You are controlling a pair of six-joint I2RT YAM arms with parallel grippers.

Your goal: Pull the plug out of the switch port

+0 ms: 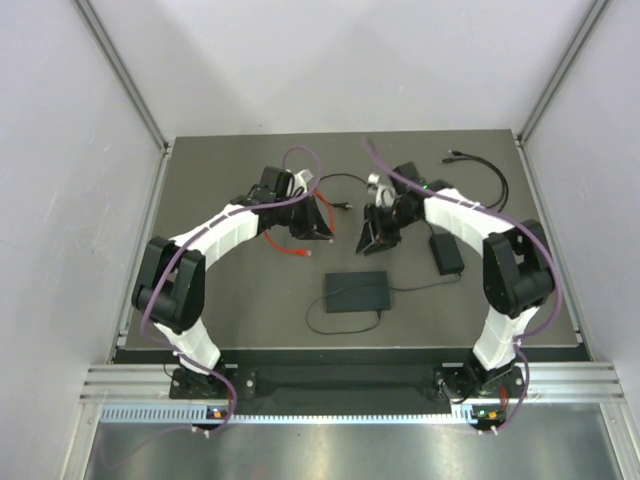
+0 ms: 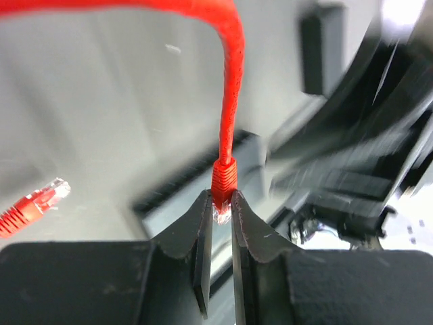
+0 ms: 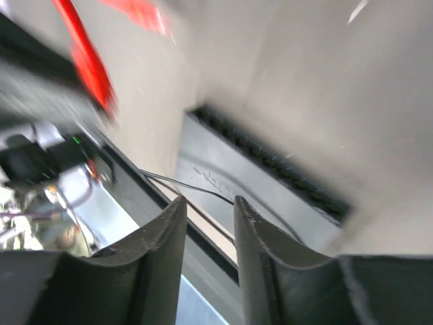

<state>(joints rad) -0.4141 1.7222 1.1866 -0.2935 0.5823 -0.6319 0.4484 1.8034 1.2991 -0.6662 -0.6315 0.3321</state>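
Dark tabletop [image 1: 200, 300] w/ switch [image 1: 357, 291] lying flat, centre-front: flat dark grey rect. box, row of small sockets along one long edge. R claw [image 3: 210, 206] hangs nearby, jaws slightly apart, empty. L claw [image 2: 221, 200] pinches red plug [image 2: 224, 177], clear of the switch.

We can read no text, number or brand anywhere, and the faint raised marking atop the switch [image 3: 223, 172] is too blurred to make out.
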